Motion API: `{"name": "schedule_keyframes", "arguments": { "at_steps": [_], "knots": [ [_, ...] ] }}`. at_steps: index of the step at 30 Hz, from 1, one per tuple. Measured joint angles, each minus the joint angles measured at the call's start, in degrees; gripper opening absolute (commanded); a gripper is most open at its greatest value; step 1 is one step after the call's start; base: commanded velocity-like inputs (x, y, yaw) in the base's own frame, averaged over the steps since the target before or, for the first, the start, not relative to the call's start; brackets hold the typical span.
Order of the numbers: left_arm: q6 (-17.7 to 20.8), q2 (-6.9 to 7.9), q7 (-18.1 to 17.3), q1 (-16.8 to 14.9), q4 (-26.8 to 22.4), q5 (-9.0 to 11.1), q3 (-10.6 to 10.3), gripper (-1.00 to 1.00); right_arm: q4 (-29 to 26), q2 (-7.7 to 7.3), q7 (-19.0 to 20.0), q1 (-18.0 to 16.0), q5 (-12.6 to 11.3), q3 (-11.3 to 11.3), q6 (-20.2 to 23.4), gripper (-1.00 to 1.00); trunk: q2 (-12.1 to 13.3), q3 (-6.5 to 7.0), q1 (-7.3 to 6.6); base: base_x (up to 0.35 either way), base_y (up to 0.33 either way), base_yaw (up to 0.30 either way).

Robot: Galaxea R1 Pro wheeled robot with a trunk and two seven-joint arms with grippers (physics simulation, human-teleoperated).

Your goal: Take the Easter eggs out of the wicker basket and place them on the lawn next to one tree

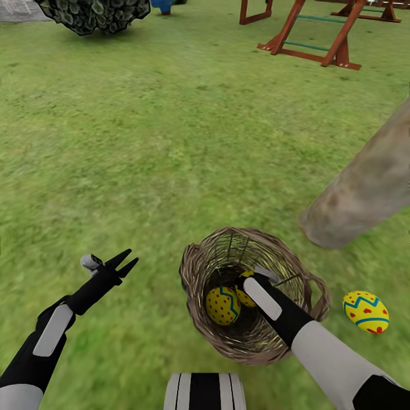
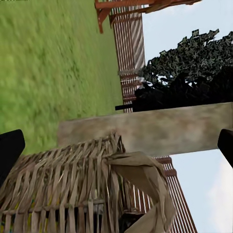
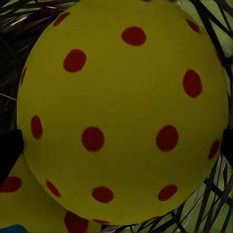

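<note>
The wicker basket (image 1: 196, 267) stands on the lawn (image 1: 142, 142) just in front of me, also seen in the left wrist view (image 2: 63, 179). Two Easter eggs lie in it: one with a zigzag band (image 1: 222, 306), and a red-dotted one (image 1: 244, 296) half hidden by my right arm. My right gripper (image 1: 249, 285) reaches into the basket, open, its fingers on either side of the red-dotted egg (image 3: 126, 111). The third egg (image 1: 365, 311) lies on the grass to the right, near the tree trunk (image 1: 364, 188). My left gripper (image 1: 124, 261) hovers open left of the basket.
A wooden play frame (image 1: 319, 34) stands at the far right. A dark leafy bush (image 1: 91, 14) and something blue (image 1: 162, 5) are at the far left. The slat fence (image 2: 131, 48) runs behind the trunk (image 2: 145, 131). My base (image 1: 205, 392) shows at the bottom.
</note>
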Motion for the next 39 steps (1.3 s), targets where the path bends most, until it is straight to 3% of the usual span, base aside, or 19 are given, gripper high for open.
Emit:
{"name": "schedule_keyframes", "arguments": {
  "at_steps": [10, 16, 32, 36, 37, 39],
  "knots": [
    [-0.01, -0.01, -0.09, -0.02, 0.02, 0.03, -0.03, 1.0, 1.37, 0.03, 1.0, 0.11, -2.09, -0.03, -0.74, -1.0, 0.08, 1.09, -0.1, 0.0, 0.0, 0.0],
    [-0.04, -0.01, -0.1, -0.02, 0.04, 0.03, -0.04, 1.0, 1.36, 0.04, 1.02, 0.08, -2.09, -0.02, -0.83, -1.0, 0.11, 1.54, -0.15, 0.0, 0.0, 0.0],
    [0.22, 0.02, 0.43, -0.03, 0.03, -0.01, -0.18, 1.0, 1.27, 0.11, 1.01, 0.16, -2.31, -0.09, -0.53, -1.0, 0.32, 5.08, -0.57, 0.0, 0.0, 0.0],
    [0.3, -0.01, 0.43, -0.02, 0.02, -0.01, -0.22, 1.0, 1.21, 0.11, 1.02, 0.22, -2.44, -1.06, -0.22, -1.0, 0.37, 5.97, -0.67, 0.0, 0.0, 0.0],
    [0.33, -0.01, 0.47, -0.02, 0.01, -0.01, -0.22, 1.0, 1.19, 0.11, 1.03, 0.23, -2.78, -1.15, -0.15, -1.0, 0.39, 6.19, -0.7, 0.0, 0.0, 0.0],
    [0.45, 0.0, 0.5, -0.02, 0.01, -0.01, -0.22, 1.0, 1.13, -0.14, 1.01, 0.31, -5.77, -1.17, 0.36, -1.0, 0.41, 6.64, -0.75, 0.0, 0.0, 0.0]
  ]
}}
